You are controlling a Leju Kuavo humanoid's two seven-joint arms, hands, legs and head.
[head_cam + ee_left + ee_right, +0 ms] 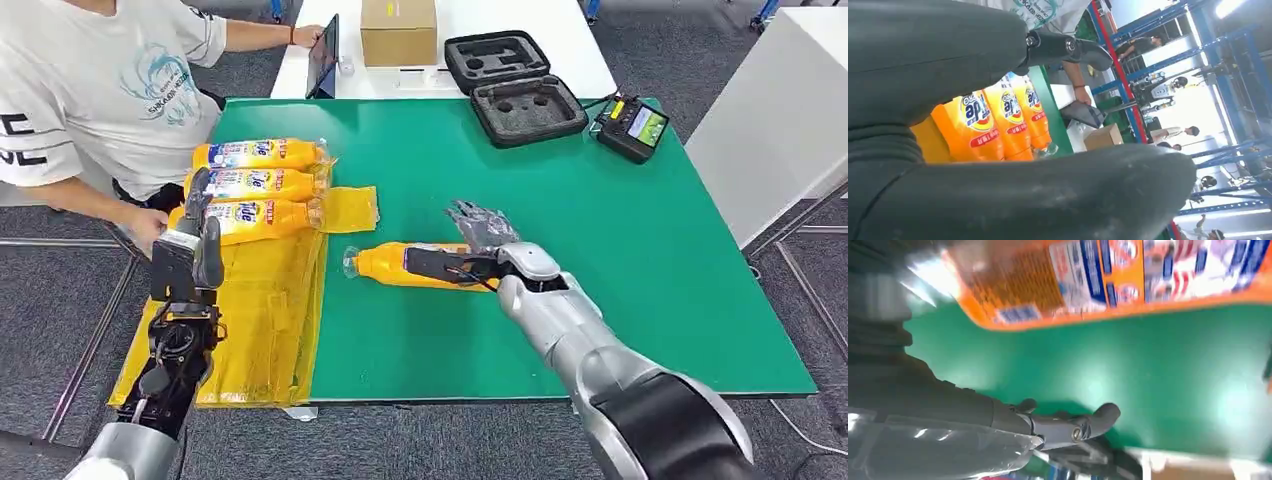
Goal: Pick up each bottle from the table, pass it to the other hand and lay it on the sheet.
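Orange plastic, lying on its side: one bottle (pixel 400 265) rests on the green table mat (pixel 620 250), clear cap end pointing toward the yellow sheet (pixel 255 320) but apart from its edge. The right hand (pixel 478 245) is at this bottle's base end. In the head view its fingers are spread over and beyond the bottle body and the dark wrist camera mount shows over the label side; in the right wrist view the bottle sits apart from the one visible finger, with bare green between them. My judgement is that the hand is reaching with fingers apart and has not closed on the bottle, which appears not yet lifted.

Three further bottles (pixel 262 187) lie side by side on the far part of the sheet, labels up. These I take as already delivered. The bottle on the mat is the only one I can see awaiting pick-up, transfer and placement, so the task looks mostly done.

The left hand (pixel 195 245) is raised above the sheet, just beside the nearest placed bottle, holding nothing; its thumb and fingers stand apart in the left wrist view.

A person (pixel 100 80) sits at the far-left corner, one hand near the sheet. Beyond the mat stands a cardboard box (pixel 398 30); an open foam-lined case (pixel 515 85) and a handheld controller (pixel 632 127) lie at the mat's far edge.
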